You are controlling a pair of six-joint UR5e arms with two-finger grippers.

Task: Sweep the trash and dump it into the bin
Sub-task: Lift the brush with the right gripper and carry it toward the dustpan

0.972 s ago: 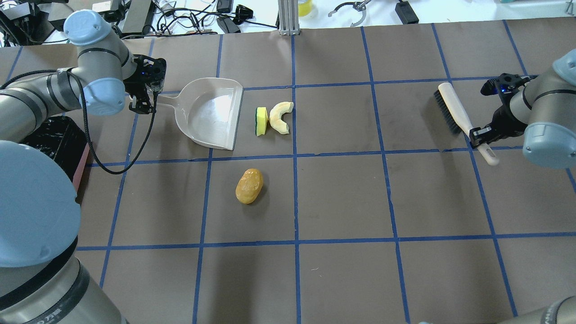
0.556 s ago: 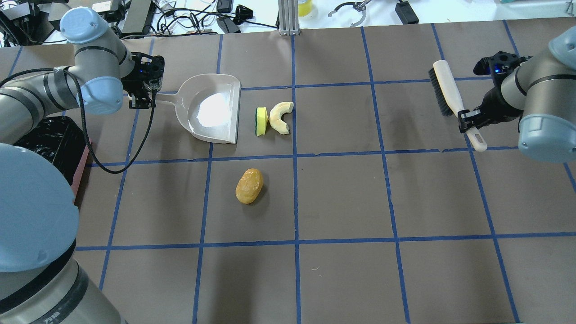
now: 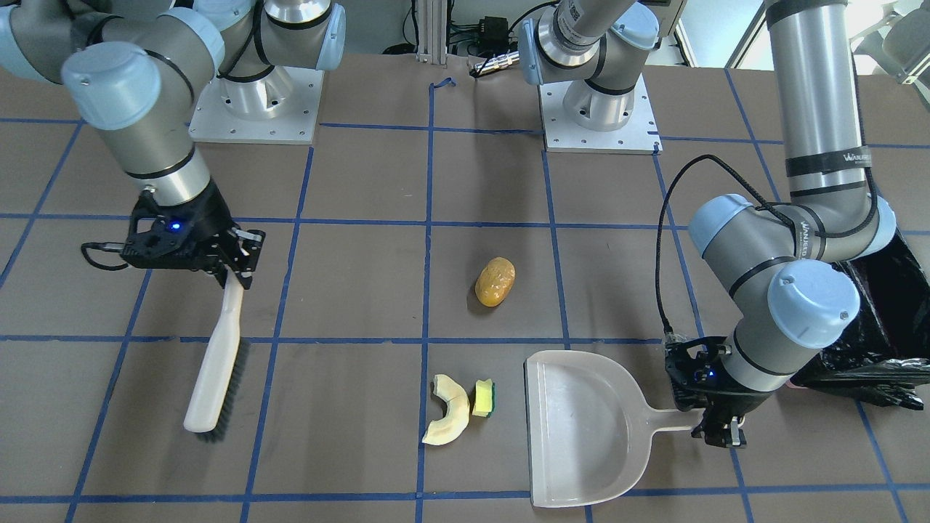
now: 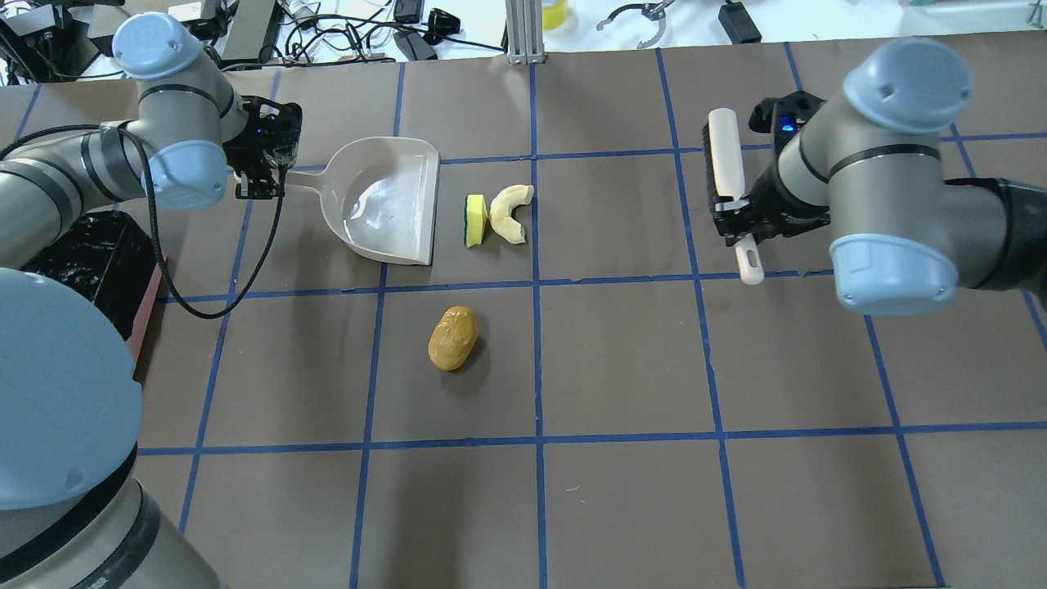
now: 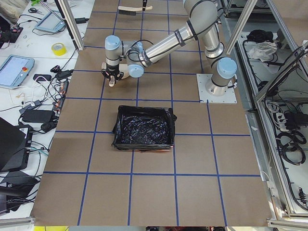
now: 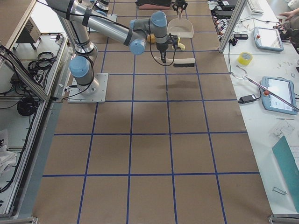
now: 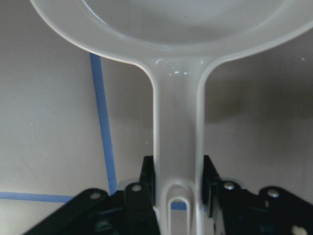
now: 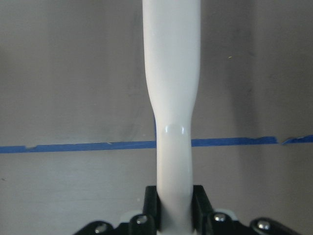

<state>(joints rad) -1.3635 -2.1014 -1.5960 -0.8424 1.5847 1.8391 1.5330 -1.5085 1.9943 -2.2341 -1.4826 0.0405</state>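
Observation:
The golden-brown lump [image 4: 452, 337] lies alone on the brown table. The cream crescent slice [image 4: 509, 214] and the yellow-green sponge piece [image 4: 475, 220] lie side by side just off the open edge of the white dustpan [image 4: 384, 200]. My left gripper [image 4: 263, 188] is shut on the dustpan's handle [image 7: 177, 122], with the pan just above the table. My right gripper [image 4: 736, 219] is shut on the white handle of a black-bristled brush [image 4: 725, 159], right of the trash and above the table. The pink bin with its black bag [image 4: 98, 254] stands at the table's left edge, partly hidden by my left arm.
Cables, a metal post [image 4: 523, 33] and small gear line the table's far edge. Blue tape lines grid the brown surface. In the front-facing view the two arm bases [image 3: 254, 94] stand at the robot's side of the table.
My right arm has swung left toward the middle of the table with the brush, which now points straight away from me. The left gripper and dustpan have shifted only slightly.

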